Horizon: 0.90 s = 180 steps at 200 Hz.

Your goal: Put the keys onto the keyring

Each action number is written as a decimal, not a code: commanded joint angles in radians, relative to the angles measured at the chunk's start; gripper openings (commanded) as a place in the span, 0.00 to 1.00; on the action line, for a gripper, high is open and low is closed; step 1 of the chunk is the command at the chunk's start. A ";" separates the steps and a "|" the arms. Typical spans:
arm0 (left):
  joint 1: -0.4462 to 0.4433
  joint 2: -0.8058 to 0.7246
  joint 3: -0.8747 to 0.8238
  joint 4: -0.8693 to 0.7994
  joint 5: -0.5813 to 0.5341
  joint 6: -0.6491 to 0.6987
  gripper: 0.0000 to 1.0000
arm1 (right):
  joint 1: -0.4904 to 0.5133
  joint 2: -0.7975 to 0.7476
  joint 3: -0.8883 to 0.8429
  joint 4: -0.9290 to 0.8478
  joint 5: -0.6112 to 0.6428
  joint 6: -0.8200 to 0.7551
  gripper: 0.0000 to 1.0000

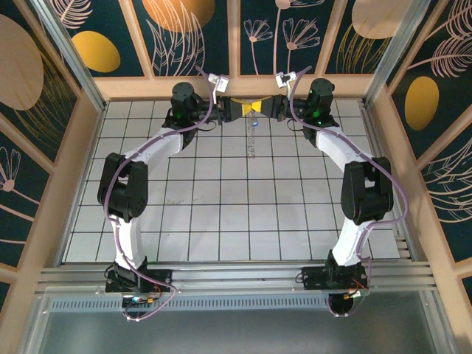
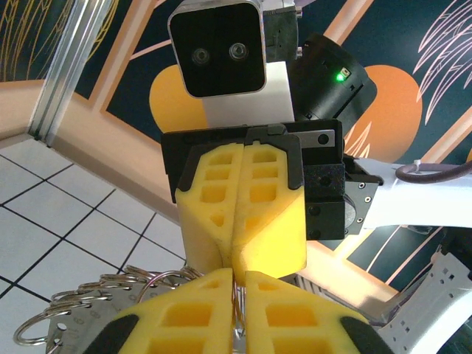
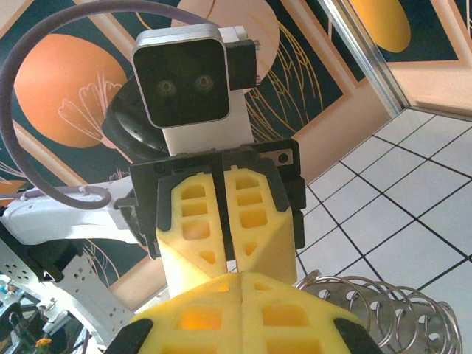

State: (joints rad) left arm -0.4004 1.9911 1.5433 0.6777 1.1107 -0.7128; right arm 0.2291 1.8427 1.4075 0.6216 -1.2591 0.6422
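Note:
High over the table's far edge my left gripper [image 1: 240, 108] and right gripper [image 1: 265, 108] meet tip to tip. The keyring [image 1: 254, 144], a thin hoop fringed with small metal pieces, hangs below them. A blue-headed key [image 1: 256, 123] shows near its top. In the left wrist view my left gripper [image 2: 240, 274] is slightly open around the hoop's thin wire, and the ring's metal pieces [image 2: 88, 304] spread to the left. The right gripper's yellow fingers [image 2: 262, 214] are pressed together just ahead. In the right wrist view my right gripper [image 3: 240, 279] is shut, with ring coils [image 3: 391, 306] beside it.
The white tiled table [image 1: 221, 214] lies below. A wooden rail [image 1: 236, 87] and patterned wall panels close the far side, and wooden frames run along both sides. Both arms reach from the near edge to the far middle.

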 commanded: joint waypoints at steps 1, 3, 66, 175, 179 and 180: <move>-0.027 0.004 0.006 0.056 0.046 -0.002 0.13 | 0.011 -0.016 0.038 0.045 0.008 0.007 0.00; -0.028 0.004 0.007 0.056 0.046 -0.001 0.13 | 0.012 -0.016 0.038 0.044 0.008 0.007 0.00; -0.029 -0.011 -0.012 0.053 0.054 0.012 0.15 | 0.007 -0.011 0.039 0.032 0.024 -0.001 0.00; -0.029 -0.018 -0.025 0.055 0.052 0.020 0.12 | 0.006 -0.008 0.033 0.048 0.029 0.017 0.00; -0.029 -0.018 -0.027 0.057 0.053 0.021 0.12 | 0.006 -0.008 0.034 0.048 0.029 0.017 0.00; -0.029 -0.018 -0.026 0.058 0.054 0.021 0.11 | 0.006 -0.007 0.034 0.048 0.030 0.017 0.00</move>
State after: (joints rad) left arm -0.4042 1.9915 1.5299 0.6998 1.1133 -0.7074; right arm 0.2291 1.8427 1.4075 0.6209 -1.2583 0.6460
